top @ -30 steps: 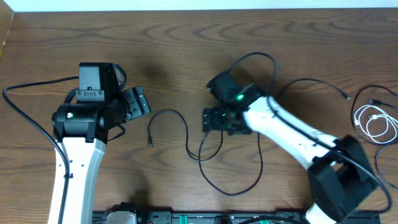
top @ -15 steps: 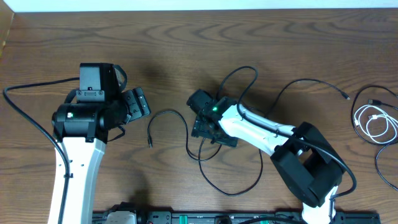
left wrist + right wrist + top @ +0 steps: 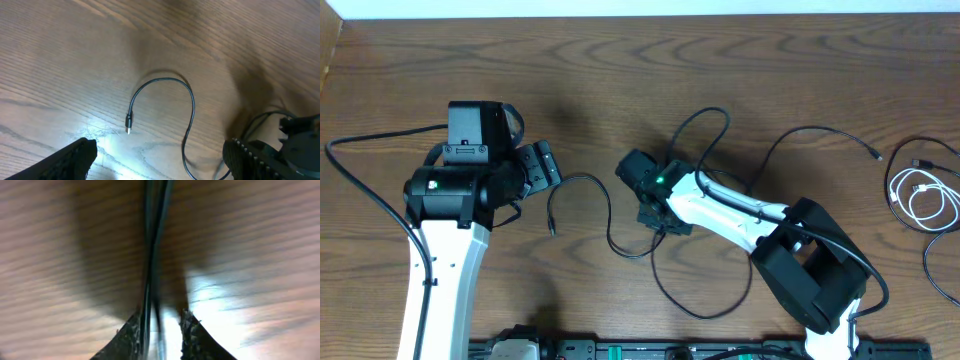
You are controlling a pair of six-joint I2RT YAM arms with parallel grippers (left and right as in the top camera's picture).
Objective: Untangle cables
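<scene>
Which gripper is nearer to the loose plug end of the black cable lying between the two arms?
Left. The left gripper hangs open high above the plug end; the right gripper is farther to its right, astride the same cable.

A dark brown wooden worktop (image 3: 620, 80) with wavy grain fills nearly every view. A thin white strip (image 3: 640, 8) runs along its far edge (wall or border, hard to say). A paler tan sliver (image 3: 328, 55) shows at the far left corner. The left wrist view shows a bright patch of glare (image 3: 112, 147) on the wood.
</scene>
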